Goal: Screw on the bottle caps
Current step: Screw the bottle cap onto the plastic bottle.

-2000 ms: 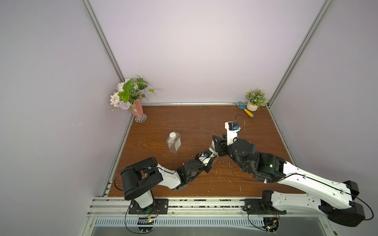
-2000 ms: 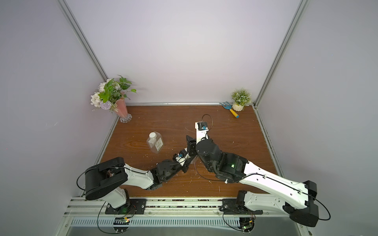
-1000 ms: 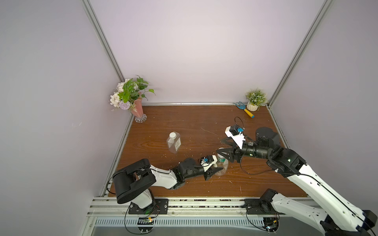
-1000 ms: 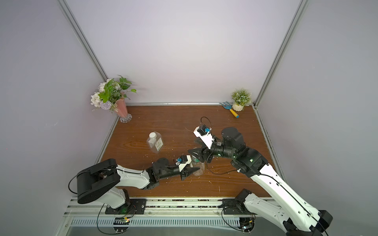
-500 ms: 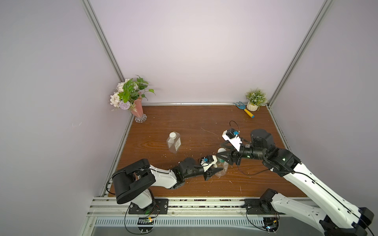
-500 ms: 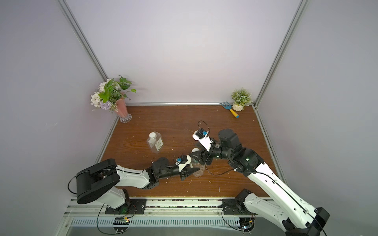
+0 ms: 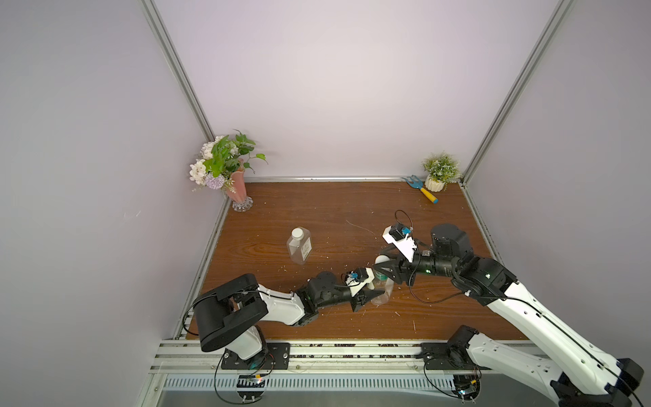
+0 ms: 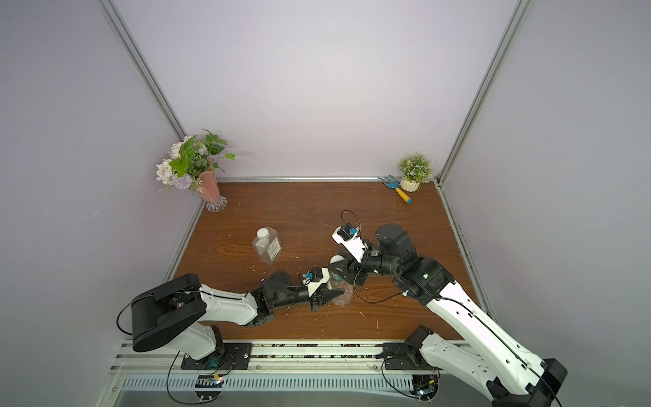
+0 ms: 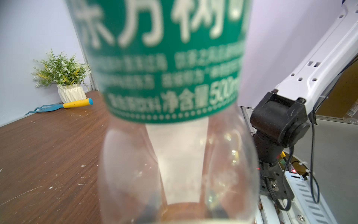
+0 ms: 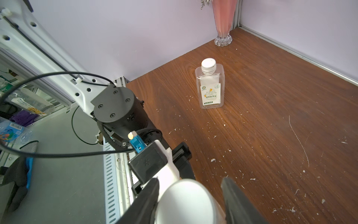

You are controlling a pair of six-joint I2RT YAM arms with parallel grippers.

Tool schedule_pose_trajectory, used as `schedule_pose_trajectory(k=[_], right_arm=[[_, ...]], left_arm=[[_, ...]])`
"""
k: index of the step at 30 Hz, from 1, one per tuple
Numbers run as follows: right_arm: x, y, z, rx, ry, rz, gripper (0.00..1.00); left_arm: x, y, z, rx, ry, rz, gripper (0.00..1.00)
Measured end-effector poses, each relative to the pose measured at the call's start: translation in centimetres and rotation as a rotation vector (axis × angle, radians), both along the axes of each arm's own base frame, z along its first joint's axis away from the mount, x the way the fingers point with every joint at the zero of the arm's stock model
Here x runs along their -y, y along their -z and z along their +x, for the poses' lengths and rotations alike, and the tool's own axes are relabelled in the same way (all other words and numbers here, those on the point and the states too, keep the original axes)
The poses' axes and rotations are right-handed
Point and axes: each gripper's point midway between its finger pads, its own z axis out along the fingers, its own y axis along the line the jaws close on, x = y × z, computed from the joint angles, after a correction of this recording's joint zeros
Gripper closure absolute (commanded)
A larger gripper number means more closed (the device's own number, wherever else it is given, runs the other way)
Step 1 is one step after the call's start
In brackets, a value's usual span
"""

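A round clear bottle (image 7: 383, 294) with a green label (image 9: 174, 58) stands near the table's front middle. My left gripper (image 7: 372, 295) is shut on its lower body, and its fingers show blurred through the plastic. A white bottle cap (image 7: 381, 261) (image 10: 186, 201) sits on this bottle's neck. My right gripper (image 10: 190, 181) straddles the cap from the right. One finger lies against the cap and a thin gap shows at the other. A squarish bottle (image 7: 300, 248) (image 10: 210, 89) stands alone to the left with its white cap (image 10: 208, 65) on.
A pink flower vase (image 7: 236, 190) stands in the back left corner. In the back right corner are a small potted plant (image 7: 437, 174) and a blue-and-yellow hand rake (image 7: 422, 190). White crumbs litter the wooden table (image 7: 317, 204). Metal rails edge the table on both sides.
My right gripper has moved lower at the cap atop the round bottle and its jaws have stayed part open around it. The left gripper has moved with the round bottle; the squarish bottle has stayed put.
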Motion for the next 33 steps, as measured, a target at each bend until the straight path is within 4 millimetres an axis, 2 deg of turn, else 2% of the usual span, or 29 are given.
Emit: schedule_pose_trajectory(k=[3,8,33], right_arm=[[0.07,-0.1,-0.01,0.004,0.003,0.001,0.39],[0.17,-0.08,0.15,0.008,0.013,-0.002,0.4],[0.46,-0.26,0.14,0.02,0.03,0.012,0.61]], left_arm=[[0.0,0.02,-0.01,0.0,0.0,0.001,0.95],[-0.01,0.03,0.01,-0.001,0.0,0.001,0.95],[-0.1,0.24,0.31,-0.011,-0.017,0.008,0.95]])
